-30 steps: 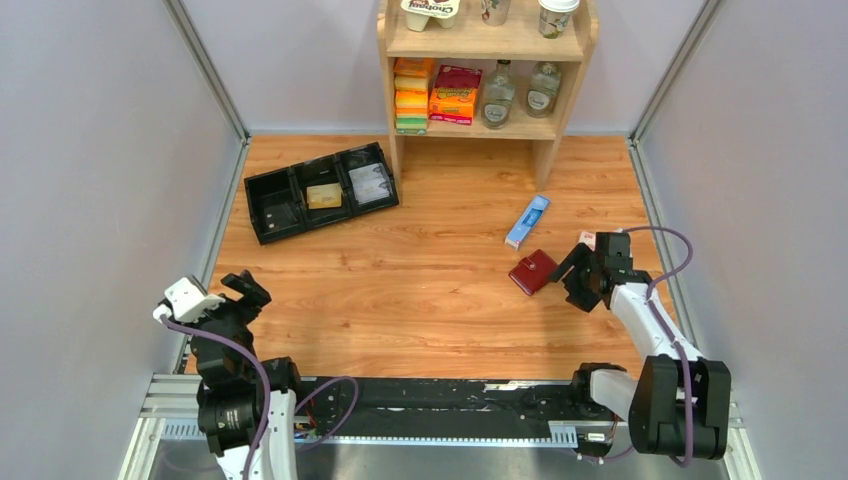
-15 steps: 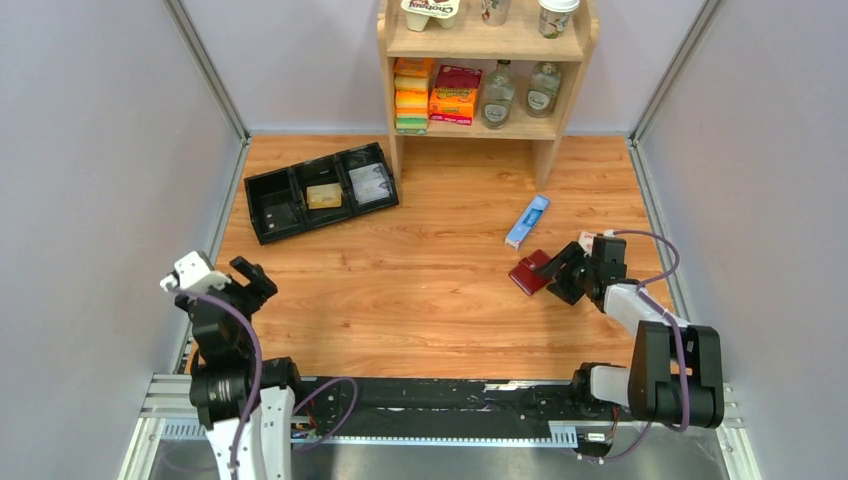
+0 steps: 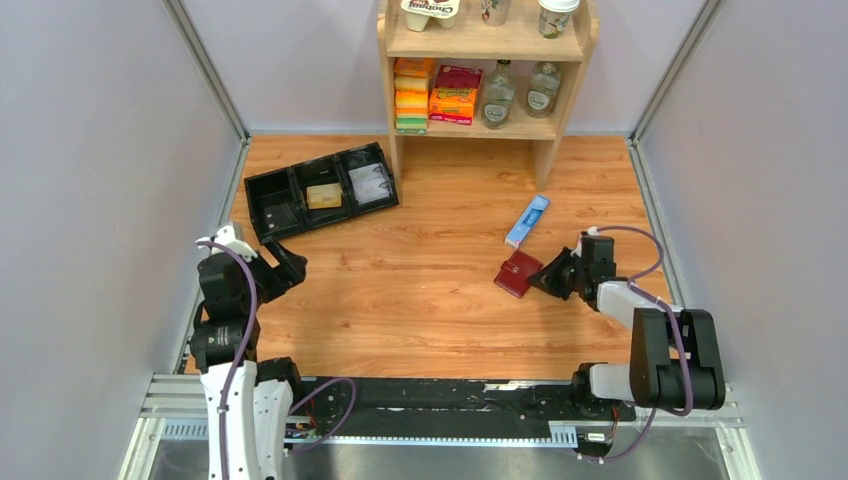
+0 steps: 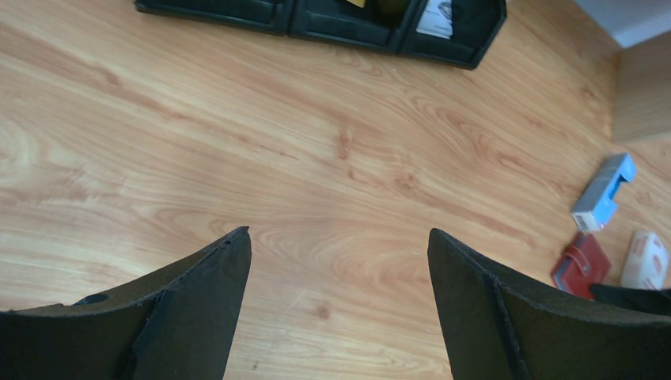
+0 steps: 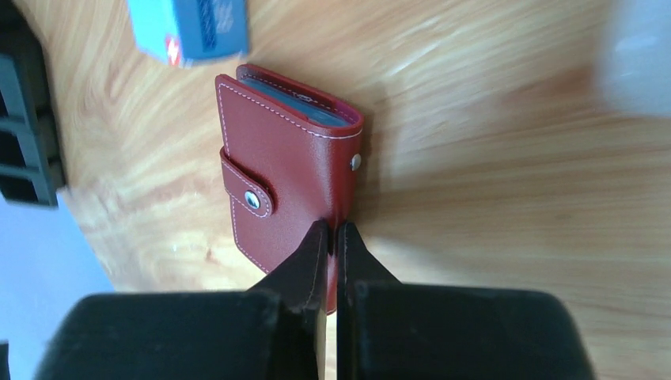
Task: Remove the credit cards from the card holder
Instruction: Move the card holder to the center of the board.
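Observation:
The card holder point(image 3: 517, 273) is a maroon wallet lying snapped shut on the wooden table, right of centre. In the right wrist view the card holder point(image 5: 285, 166) shows its snap tab and pale blue-grey sleeve edges at its far end; the credit cards are hidden inside. My right gripper point(image 3: 543, 278) is shut, and its tips point(image 5: 332, 228) rest on the holder's near right edge, a sliver of red showing between them. My left gripper point(image 3: 285, 262) hangs open over bare table at the left point(image 4: 339, 233), far from the holder point(image 4: 581, 265).
A long blue box point(image 3: 527, 221) lies just beyond the holder. A pink-white small box point(image 4: 647, 260) sits to the holder's right, by my right arm. A black compartment tray point(image 3: 250, 200) stands at the back left. A wooden shelf unit point(image 3: 487, 45) with groceries stands at the back centre.
My right gripper came down and left onto the holder and closed; the holder slid a little to the left. My left arm came down and swung forward and right over the table, still open.

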`<act>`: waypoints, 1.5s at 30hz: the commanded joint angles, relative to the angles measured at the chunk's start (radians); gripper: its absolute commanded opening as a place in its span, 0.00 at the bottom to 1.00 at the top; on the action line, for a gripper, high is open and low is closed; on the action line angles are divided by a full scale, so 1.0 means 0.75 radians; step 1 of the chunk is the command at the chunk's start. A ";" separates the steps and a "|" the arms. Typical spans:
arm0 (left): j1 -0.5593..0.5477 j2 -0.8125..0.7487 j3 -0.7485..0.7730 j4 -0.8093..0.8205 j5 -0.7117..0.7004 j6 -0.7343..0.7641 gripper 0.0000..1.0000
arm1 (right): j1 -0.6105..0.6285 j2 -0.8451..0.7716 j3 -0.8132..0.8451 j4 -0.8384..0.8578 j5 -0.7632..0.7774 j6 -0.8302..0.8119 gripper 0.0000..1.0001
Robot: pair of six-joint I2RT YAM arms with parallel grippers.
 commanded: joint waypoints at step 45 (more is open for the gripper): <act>-1.294 1.147 0.390 0.203 -0.593 -0.306 0.82 | 0.787 0.509 0.496 0.033 -0.057 -0.013 0.42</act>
